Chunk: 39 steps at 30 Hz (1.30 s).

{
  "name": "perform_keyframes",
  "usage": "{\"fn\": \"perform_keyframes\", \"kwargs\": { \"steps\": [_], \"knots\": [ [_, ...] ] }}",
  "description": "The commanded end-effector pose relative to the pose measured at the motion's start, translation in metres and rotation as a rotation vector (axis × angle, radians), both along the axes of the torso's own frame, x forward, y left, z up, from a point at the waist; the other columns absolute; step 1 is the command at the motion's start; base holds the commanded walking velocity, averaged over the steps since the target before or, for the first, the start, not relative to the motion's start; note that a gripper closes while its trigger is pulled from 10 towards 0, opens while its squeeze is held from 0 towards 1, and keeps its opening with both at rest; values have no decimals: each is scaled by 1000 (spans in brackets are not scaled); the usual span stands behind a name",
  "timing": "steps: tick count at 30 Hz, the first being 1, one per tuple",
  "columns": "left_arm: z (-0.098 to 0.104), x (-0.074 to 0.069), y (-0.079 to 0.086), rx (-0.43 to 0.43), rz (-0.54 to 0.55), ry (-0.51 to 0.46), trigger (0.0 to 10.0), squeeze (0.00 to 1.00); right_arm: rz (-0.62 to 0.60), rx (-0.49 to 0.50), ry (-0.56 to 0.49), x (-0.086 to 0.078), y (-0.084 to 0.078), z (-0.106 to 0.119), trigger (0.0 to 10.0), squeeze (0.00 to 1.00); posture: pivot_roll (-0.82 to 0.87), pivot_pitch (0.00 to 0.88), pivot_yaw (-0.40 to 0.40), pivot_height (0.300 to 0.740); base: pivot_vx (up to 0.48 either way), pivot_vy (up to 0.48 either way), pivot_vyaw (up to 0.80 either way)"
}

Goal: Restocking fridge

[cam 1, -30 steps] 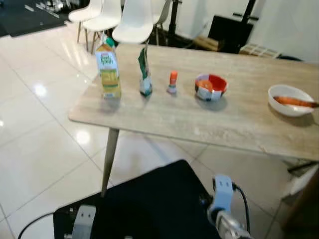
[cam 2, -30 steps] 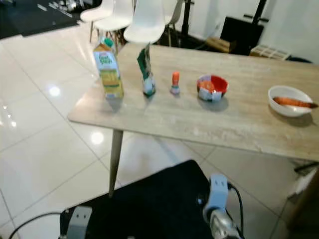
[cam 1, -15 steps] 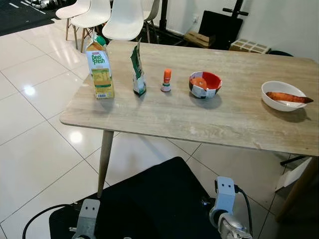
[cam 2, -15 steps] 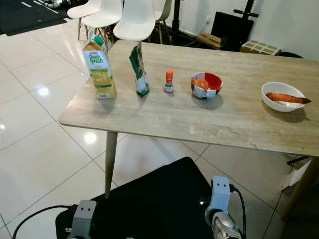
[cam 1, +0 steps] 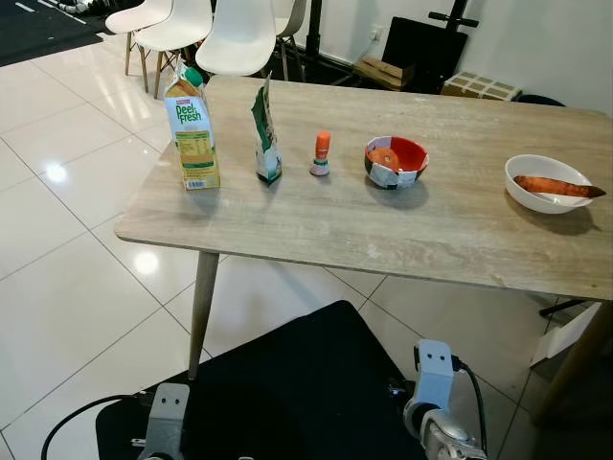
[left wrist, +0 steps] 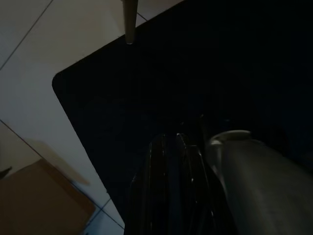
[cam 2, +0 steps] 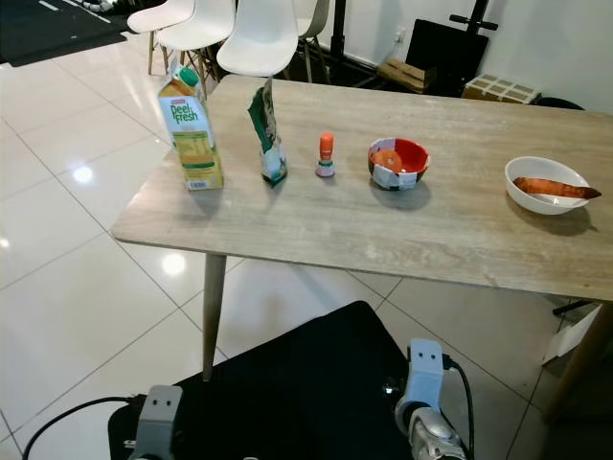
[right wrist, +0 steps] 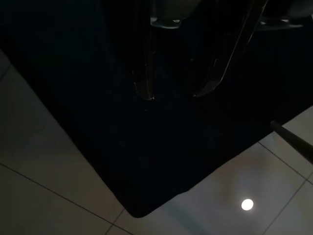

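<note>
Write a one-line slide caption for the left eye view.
Wooden table holding a juice carton, green pouch, small orange-capped bottle, colourful bowl and white bowl with a sweet potato.

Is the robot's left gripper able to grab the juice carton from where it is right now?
Probably not yet. The left gripper hangs low over the black mat, well below the table, and the juice carton stands up on top near the front left corner. Nothing blocks it; the arm would need raising, maybe a step closer.
</note>
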<state>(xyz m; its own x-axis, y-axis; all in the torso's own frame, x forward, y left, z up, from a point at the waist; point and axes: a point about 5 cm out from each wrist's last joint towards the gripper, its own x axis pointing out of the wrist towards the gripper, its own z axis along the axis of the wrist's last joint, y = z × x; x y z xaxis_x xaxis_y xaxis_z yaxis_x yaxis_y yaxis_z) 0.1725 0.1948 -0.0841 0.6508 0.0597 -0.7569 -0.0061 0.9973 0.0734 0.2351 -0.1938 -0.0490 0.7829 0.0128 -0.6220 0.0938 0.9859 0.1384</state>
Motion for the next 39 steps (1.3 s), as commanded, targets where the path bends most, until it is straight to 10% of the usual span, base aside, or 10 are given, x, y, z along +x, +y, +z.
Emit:
{"fn": "perform_keyframes", "kwargs": {
  "steps": [1, 23, 39],
  "knots": [
    [0, 1, -3, 3, 2, 9, 10000, 0, -3, 10, 19, -4, 3, -3, 10000, 0, -63, 111, -56, 740, 0, 0, 0],
    [5, -3, 32, 45, 35, 5, 10000, 0, 10, 7, 22, -3, 4, -3, 10000, 0, -58, 117, -68, 740, 0, -40, 0],
    [2, 8, -8, 15, 14, 0, 10000, 0, 11, 2, 17, -1, 3, -2, 10000, 0, -66, 109, -67, 740, 0, -375, 0]
  ]
}}
